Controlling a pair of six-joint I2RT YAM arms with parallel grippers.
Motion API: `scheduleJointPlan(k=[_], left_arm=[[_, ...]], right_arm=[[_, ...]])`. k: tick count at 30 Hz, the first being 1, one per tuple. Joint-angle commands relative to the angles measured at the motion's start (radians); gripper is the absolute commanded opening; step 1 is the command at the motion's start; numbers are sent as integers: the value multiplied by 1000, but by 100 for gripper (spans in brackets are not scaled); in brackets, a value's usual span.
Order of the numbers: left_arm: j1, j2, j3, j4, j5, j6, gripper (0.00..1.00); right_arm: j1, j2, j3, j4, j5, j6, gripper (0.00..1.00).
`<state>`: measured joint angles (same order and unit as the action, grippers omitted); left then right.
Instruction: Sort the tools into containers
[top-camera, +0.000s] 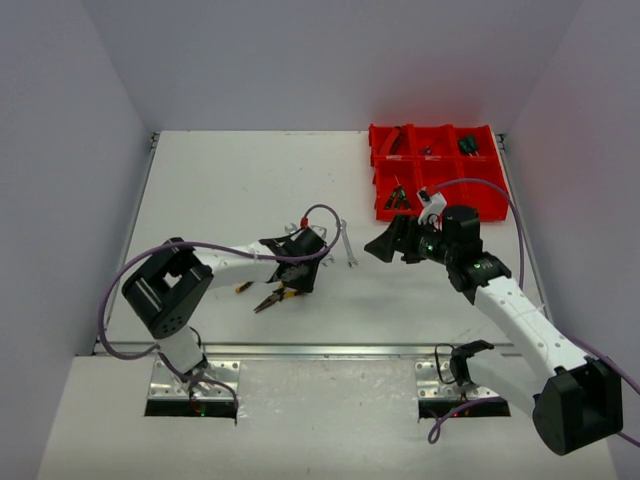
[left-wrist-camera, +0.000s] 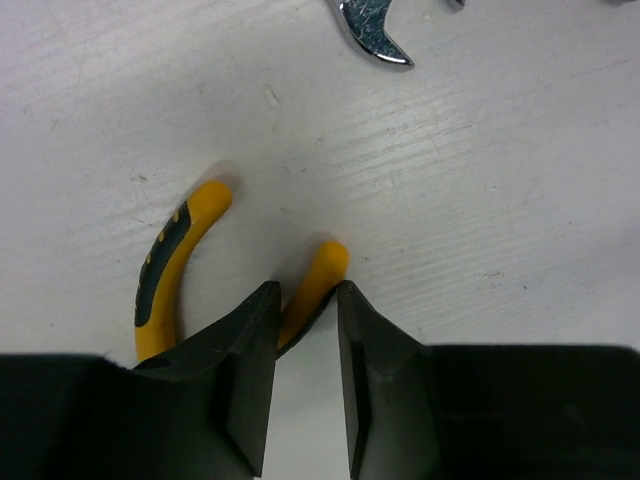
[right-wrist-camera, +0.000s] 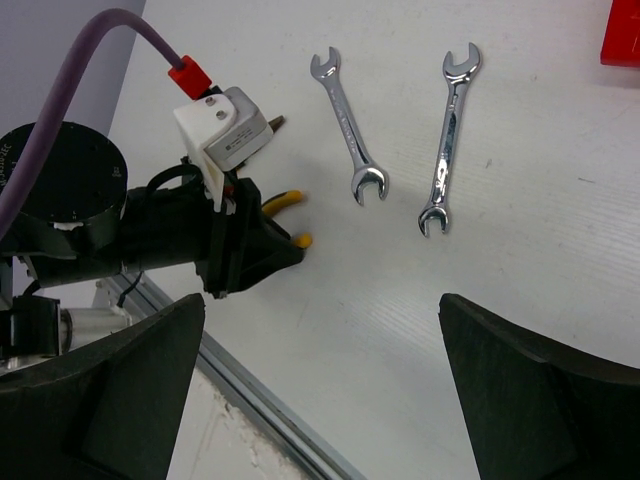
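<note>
L tool (left-wrist-camera: 305, 292) near-closed on curved yellow pliers (left-wrist-camera: 168, 258) handle; R tool (right-wrist-camera: 322, 395) spread wide, empty.

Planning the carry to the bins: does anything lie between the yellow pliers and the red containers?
Yes. A shorter wrench and a longer wrench lie on the table between the yellow pliers and the red containers; the open right gripper hovers near that line too.

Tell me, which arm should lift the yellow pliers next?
Left. The left gripper pinches one handle of the yellow-handled pliers; the right gripper hangs open, apart from them, near the wrenches.
</note>
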<state>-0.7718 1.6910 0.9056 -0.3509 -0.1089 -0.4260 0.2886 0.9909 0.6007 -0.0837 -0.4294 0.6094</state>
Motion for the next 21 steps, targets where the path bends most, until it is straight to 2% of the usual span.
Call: scheduleJointPlan(k=[1, 3, 5, 10, 21], left_arm=[[-24, 73, 10, -1, 25, 2, 13], [-24, 82, 12, -6, 17, -2, 4], [-24, 77, 13, -15, -1, -9, 0], [-24, 31, 34, -62, -70, -46, 0], [-26, -238, 97, -122, -117, -118, 0]], right_arm=[[-5, -19, -9, 28, 29, -2, 99], [-5, -21, -9, 25, 43, 9, 99], [-5, -28, -11, 23, 55, 17, 99], [-5, -19, -7, 25, 31, 11, 99], [-6, 6, -17, 62, -26, 13, 99]])
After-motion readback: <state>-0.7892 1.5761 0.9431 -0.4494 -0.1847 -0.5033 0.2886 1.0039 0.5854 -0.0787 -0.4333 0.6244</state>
